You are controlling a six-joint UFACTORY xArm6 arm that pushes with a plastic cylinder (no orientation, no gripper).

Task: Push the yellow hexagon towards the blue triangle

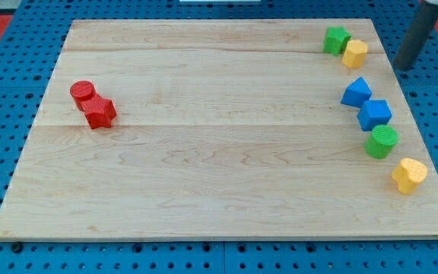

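At the upper right of the frame, my tip (406, 67) stood free, touching nothing, just right of the yellow hexagon (354, 54), which touched a green block (336, 39). Below them, nearby, sat the blue triangle (356, 93), against a blue block (375, 114).

text: none readable | labels: none | blocks, board: apparently unmarked

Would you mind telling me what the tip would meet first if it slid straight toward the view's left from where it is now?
Probably the yellow hexagon: my tip sits to its right near the board's edge, slightly lower in view, so it may only clip it.
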